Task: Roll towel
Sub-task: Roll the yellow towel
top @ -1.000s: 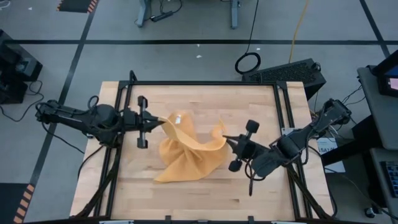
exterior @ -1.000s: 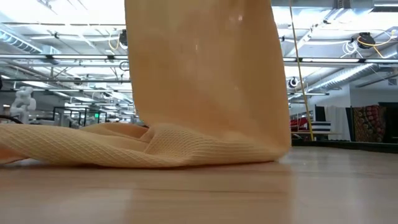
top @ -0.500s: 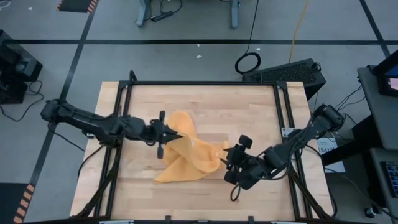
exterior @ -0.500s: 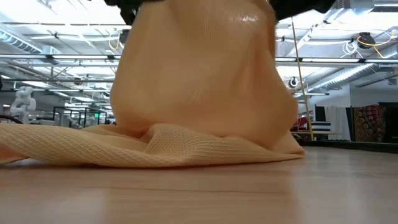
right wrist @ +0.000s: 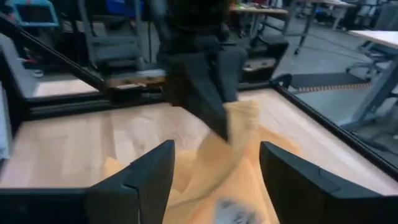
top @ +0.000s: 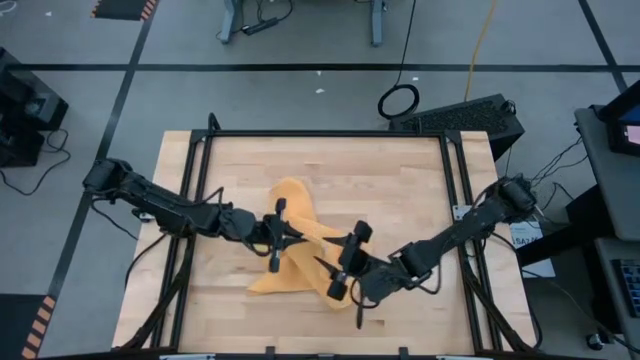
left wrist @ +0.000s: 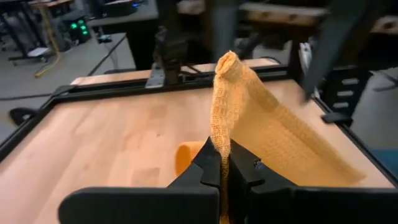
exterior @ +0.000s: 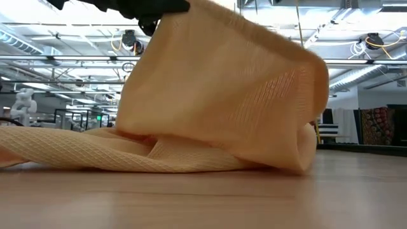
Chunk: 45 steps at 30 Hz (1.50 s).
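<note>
A light wooden table (top: 400, 180) with a black metal frame (top: 330, 134) along its edges is filling the middle of the high view. The orange-yellow towel (top: 290, 200) is lying crumpled on it, slightly left of centre and toward the lower half, part of the cloth resting flat on the boards while another part is rising off them.

The towel (top: 291, 240) was plain orange-yellow with a fine waffle weave and no printed pattern. The surface (top: 400, 190) was light wood with strip grain, framed in black. Both arms were dark.
</note>
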{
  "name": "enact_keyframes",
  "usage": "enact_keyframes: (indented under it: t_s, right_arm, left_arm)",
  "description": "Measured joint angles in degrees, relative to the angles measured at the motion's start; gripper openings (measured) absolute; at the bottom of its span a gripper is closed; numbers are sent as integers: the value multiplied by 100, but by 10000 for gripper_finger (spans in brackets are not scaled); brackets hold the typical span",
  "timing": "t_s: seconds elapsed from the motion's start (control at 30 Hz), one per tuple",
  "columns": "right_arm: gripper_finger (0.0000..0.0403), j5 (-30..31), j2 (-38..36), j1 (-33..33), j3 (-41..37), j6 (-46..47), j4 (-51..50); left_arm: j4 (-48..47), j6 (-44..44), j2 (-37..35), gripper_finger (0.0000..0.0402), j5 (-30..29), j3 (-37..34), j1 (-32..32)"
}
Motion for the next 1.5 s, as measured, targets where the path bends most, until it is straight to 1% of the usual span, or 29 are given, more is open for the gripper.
enact_keyframes:
  t_s: [0.17,0.23,0.27,0.33,0.43,0.47,0.5,0.6,0.67,0.8,0.93,1.03,1.1,1.17,1.33,1.5]
  right_arm:
    - [211,8,246,-96,-2,55,119]
    - [192,-92,334,-98,-2,88,140]
    - [177,-146,364,-98,-2,94,155]
    - [131,-163,415,-88,-2,94,158]
    - [41,-162,423,-46,-2,86,152]
    - [22,-158,421,-29,-2,43,150]
    - [13,-119,419,-9,-2,6,157]
    - [14,40,418,28,54,-28,134]
    - [6,-22,410,31,106,-134,137]
    - [3,-318,403,31,129,-156,87]
    - [1,-326,401,46,129,-129,84]
    - [1,-330,401,46,129,-123,83]
    - [1,-379,401,46,129,-122,88]
    - [1,-486,401,46,129,-122,86]
    - [0,-615,401,46,129,-98,88]
    - [0,-619,401,46,129,-76,79]
  left_arm:
    - [78,138,149,2,-30,0,-282]
    - [40,138,157,2,-115,0,-362]
    - [58,138,160,2,-174,0,-388]
    - [77,140,179,2,-259,0,-411]
    - [46,138,186,3,-294,0,-411]
    - [53,138,183,5,-293,0,-411]
    - [47,138,183,8,-291,0,-411]
    - [32,136,184,22,-289,0,-441]
    - [57,138,183,36,-286,0,-498]
    - [117,213,183,77,-295,0,-646]
    - [411,501,183,122,-329,0,-799]
    - [576,648,181,143,-560,0,-884]
    - [635,763,181,149,-804,0,-922]
    - [724,849,190,150,-900,0,-936]
    - [1129,1096,462,150,-843,0,-936]
    - [1704,1621,828,149,-741,0,-974]
